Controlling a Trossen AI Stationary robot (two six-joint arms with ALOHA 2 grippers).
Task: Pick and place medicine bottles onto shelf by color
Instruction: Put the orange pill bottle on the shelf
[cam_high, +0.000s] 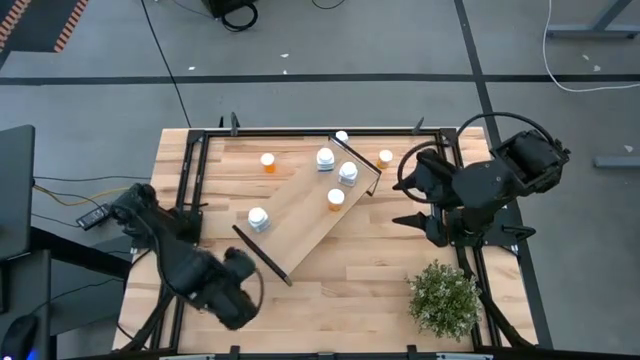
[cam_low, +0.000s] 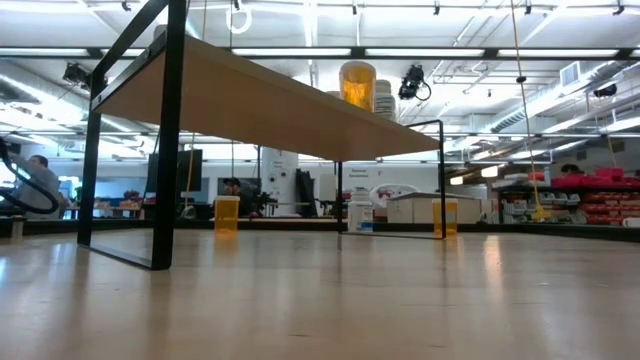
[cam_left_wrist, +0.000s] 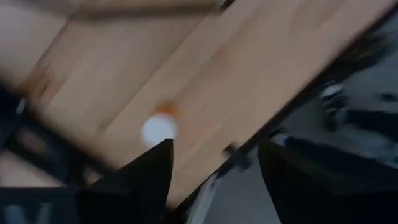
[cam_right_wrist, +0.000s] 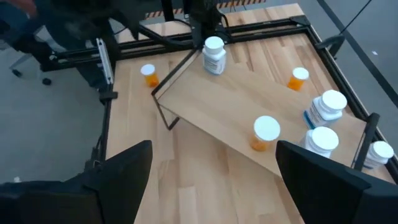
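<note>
The shelf (cam_high: 305, 212) lies slantwise across the table, standing on its thin dark end panels (cam_low: 165, 200). On it stand three white bottles (cam_high: 258, 218) (cam_high: 325, 158) (cam_high: 347, 172) and one orange bottle (cam_high: 335, 198). On the table stand orange bottles (cam_high: 268, 161) (cam_high: 385, 157) and a white-capped one (cam_high: 341, 136). Another orange bottle (cam_right_wrist: 149, 74) stands by the shelf's near-left end. My left gripper (cam_left_wrist: 214, 149) is open above that bottle (cam_left_wrist: 160, 127), over the table's near left (cam_high: 238, 275). My right gripper (cam_right_wrist: 214, 186) is open and empty at the table's right (cam_high: 418, 225).
A potted green plant (cam_high: 445, 298) stands at the near right corner. A black metal frame (cam_high: 190, 170) runs round the table's edges. Bare wood lies between the shelf and the plant (cam_high: 350, 280). In the low view a person (cam_low: 38, 180) shows far off in the room.
</note>
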